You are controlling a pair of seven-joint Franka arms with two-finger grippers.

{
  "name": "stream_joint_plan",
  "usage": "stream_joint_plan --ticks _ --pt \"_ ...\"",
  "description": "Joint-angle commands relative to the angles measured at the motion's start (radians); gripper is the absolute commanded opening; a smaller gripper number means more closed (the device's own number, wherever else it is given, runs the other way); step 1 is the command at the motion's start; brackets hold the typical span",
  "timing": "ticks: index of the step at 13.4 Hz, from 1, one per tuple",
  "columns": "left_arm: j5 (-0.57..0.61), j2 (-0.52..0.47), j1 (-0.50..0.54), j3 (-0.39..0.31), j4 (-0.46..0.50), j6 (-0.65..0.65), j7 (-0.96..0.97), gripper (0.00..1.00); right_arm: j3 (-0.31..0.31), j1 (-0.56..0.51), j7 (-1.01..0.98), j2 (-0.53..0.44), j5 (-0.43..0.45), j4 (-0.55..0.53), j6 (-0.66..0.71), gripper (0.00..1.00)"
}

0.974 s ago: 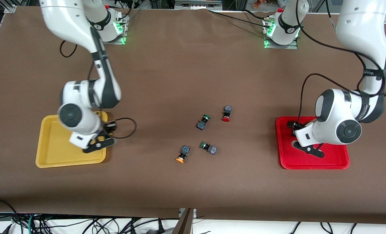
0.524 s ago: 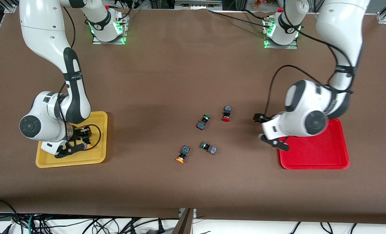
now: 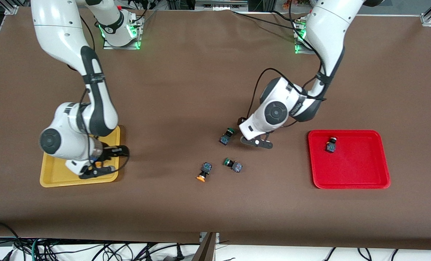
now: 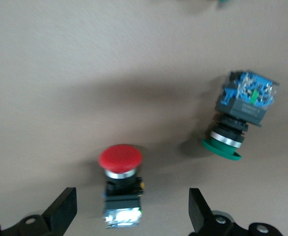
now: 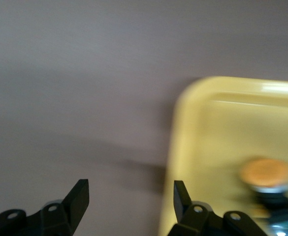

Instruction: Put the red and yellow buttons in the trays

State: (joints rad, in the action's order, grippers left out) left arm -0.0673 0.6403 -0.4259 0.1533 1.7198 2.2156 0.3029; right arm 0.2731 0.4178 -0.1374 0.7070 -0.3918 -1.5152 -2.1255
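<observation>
1. The left gripper (image 4: 129, 216) hangs over the middle of the table (image 3: 186, 79) with its fingers spread wide and nothing between them; a red-capped button (image 4: 120, 189) lies on the cloth right under the gap.
2. The right gripper (image 5: 129, 199) sits low at the yellow tray (image 3: 57, 174), at the corner nearest the table's middle, jaws parted and empty.
3. In the right wrist view, an orange-capped button (image 5: 267, 177) rests inside that yellow tray, near its rim.
4. Over at the left arm's end, the red tray (image 3: 349, 174) holds one button (image 3: 331, 144), dark body with a red cap, lying near the rim farther from the front camera.
5. Just beside the left gripper's button lies a green-capped switch (image 3: 227, 136); the left wrist view shows its blue block body tipped on its side.
6. Nearer the front camera, a second green-capped switch (image 3: 233, 165) lies on the cloth.
7. Close beside it, toward the right arm's end, an orange-capped button on the cloth (image 3: 204, 172) lies outside both trays.
</observation>
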Motion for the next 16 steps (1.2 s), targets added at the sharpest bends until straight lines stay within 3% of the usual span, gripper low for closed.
stream_joint_plan --ticks 1,3,4,6,8,11,14,16 --pt "0.087 -0.027 -0.017 -0.012 0.063 0.047 0.025 1.0 -0.077 0.032 0.285 0.028 -0.013 0.081 0.01 0.78" --pt "0.104 -0.013 -0.042 -0.015 0.076 0.047 0.027 1.0 -0.124 0.052 0.456 0.064 -0.015 0.14 -0.022 0.78" --pt "0.134 -0.005 -0.042 -0.014 0.083 0.047 0.028 0.83 -0.158 0.062 0.541 0.09 -0.015 0.173 -0.063 0.78" --pt "0.149 -0.01 -0.036 -0.014 0.083 0.042 0.033 0.28 -0.178 0.113 0.689 0.155 -0.007 0.223 -0.146 0.78" --pt "0.15 -0.013 -0.033 -0.012 0.083 0.039 0.033 0.08 -0.176 0.165 0.801 0.206 -0.004 0.236 -0.261 0.78" --pt "0.149 -0.063 -0.013 -0.017 0.067 -0.034 0.028 0.04 -0.173 0.2 0.957 0.285 0.001 0.324 -0.326 0.78" --pt "0.15 -0.163 0.071 -0.021 -0.001 -0.233 0.013 0.04 -0.172 0.216 1.051 0.359 0.039 0.418 -0.329 0.78" --pt "0.152 -0.171 0.142 -0.023 -0.104 -0.392 -0.094 0.07 -0.172 0.216 1.053 0.385 0.044 0.446 -0.34 0.78"
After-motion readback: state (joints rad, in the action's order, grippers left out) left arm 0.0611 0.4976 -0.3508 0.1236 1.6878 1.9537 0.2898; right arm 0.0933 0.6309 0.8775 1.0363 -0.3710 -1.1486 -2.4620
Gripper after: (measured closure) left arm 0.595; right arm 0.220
